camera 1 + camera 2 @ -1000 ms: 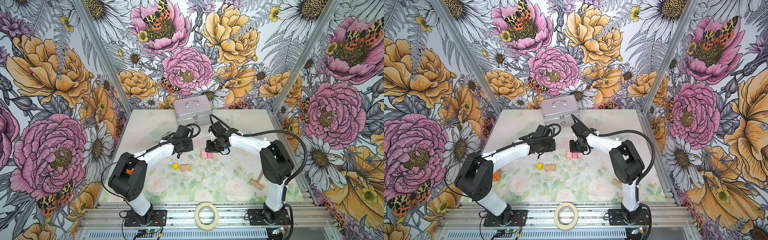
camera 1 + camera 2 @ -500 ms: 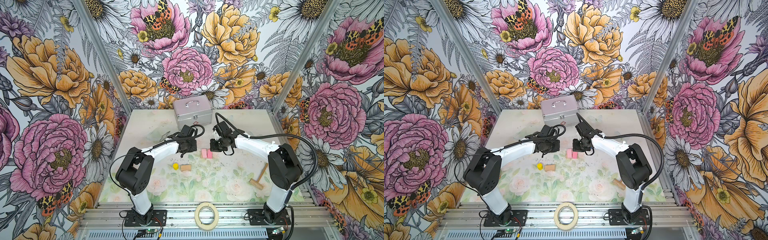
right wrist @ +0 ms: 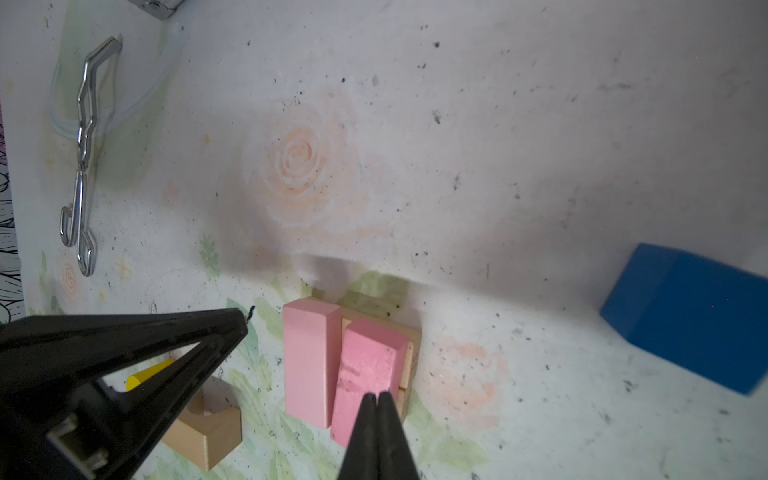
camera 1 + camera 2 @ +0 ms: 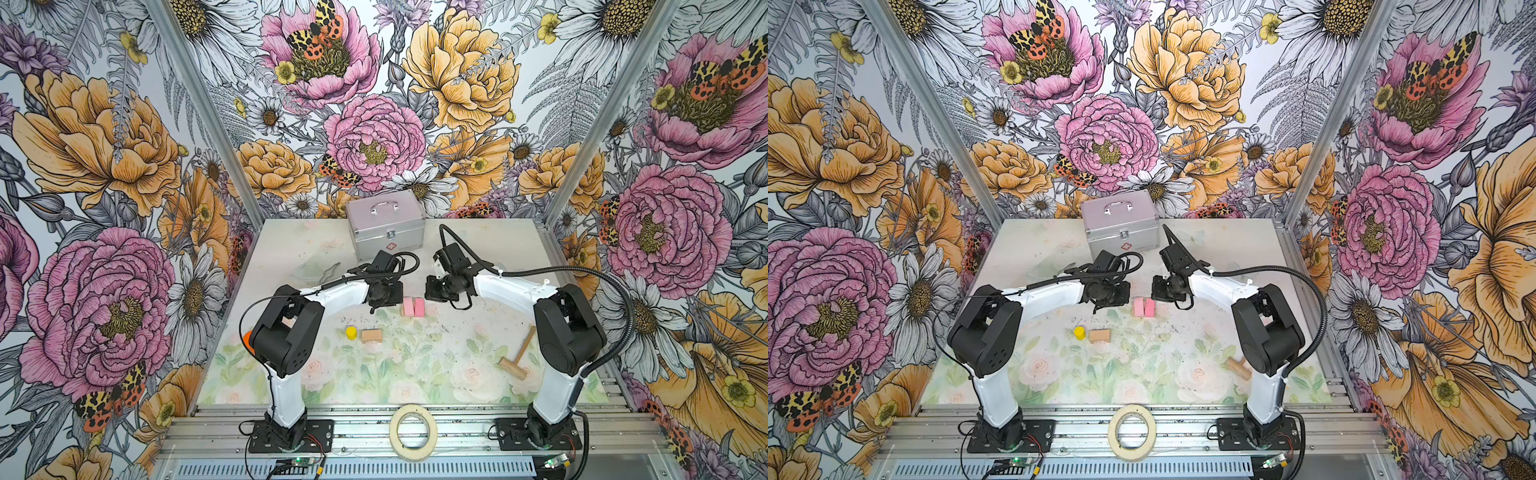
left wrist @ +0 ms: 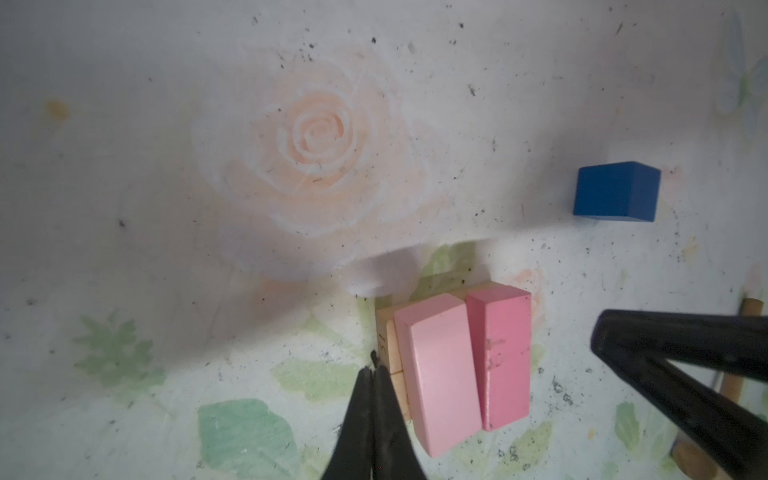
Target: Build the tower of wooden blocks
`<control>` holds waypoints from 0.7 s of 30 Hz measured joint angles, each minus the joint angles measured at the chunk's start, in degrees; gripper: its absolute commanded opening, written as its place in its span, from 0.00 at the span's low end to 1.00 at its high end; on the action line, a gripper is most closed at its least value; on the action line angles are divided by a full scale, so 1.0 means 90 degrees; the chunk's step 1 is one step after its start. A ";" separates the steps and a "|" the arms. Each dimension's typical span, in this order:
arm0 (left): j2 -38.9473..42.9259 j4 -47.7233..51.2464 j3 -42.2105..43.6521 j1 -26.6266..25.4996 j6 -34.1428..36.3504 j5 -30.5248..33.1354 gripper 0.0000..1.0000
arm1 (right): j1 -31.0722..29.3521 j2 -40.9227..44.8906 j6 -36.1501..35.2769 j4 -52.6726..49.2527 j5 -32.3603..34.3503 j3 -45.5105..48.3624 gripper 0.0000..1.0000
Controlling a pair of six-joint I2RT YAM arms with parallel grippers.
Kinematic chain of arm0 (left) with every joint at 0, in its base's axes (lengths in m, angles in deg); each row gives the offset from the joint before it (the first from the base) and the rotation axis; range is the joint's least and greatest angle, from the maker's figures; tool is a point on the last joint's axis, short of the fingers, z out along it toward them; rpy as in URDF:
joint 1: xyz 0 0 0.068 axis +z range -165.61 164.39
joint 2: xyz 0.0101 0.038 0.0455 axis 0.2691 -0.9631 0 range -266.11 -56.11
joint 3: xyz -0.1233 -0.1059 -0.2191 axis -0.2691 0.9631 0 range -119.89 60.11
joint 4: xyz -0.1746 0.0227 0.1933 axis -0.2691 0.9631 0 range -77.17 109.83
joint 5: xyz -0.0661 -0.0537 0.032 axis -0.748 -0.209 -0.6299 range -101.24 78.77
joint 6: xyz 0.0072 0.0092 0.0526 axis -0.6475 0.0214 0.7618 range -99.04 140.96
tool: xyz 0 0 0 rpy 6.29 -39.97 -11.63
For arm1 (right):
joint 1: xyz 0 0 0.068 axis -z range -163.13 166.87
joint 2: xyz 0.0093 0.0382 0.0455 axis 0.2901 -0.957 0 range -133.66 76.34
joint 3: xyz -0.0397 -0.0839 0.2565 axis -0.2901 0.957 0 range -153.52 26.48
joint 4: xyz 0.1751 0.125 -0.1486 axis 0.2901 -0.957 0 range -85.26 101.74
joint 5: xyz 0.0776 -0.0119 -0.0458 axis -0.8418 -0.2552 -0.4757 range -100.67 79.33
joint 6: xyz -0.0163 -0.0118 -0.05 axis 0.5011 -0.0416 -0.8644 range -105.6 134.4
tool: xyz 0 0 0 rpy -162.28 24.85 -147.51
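Two pink bricks (image 4: pixel 413 306) lie side by side on two tan bricks (image 5: pixel 390 349), a low stack in mid-table. My left gripper (image 5: pixel 374 365) is shut and empty, its tip beside the tan bricks next to the light pink brick (image 5: pixel 436 370). My right gripper (image 3: pixel 377 397) is shut and empty too, its tip over the end of the darker pink brick (image 3: pixel 365 370). A small blue block (image 5: pixel 615 191) lies apart from the stack and is hidden in both top views. A yellow cylinder (image 4: pixel 351 332) and a notched tan block (image 4: pixel 371 336) sit nearer the front.
A silver case (image 4: pixel 386 230) stands at the back centre. Metal tongs (image 3: pixel 85 158) lie at the back left. A wooden mallet (image 4: pixel 517 353) lies at the front right, by the right arm. A tape roll (image 4: pixel 412 432) rests on the front rail.
Both grippers have closed on nothing. Both arms have shifted slightly to the right, staying on either side of the pink bricks, which have not moved.
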 measured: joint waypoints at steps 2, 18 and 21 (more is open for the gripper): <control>-0.0027 0.0012 -0.0022 0.0000 -0.0019 -0.0015 0.00 | 0.0000 -0.0002 0.0002 0.0041 0.0002 0.0015 0.00; -0.0211 0.0005 -0.0204 -0.0126 -0.0090 -0.0160 0.00 | 0.0000 -0.0160 0.0119 0.0187 0.0005 0.0245 0.00; -0.0299 0.0010 -0.0209 -0.0129 -0.0097 -0.0170 0.00 | 0.0005 -0.0160 0.0121 0.0211 0.0007 0.0296 0.00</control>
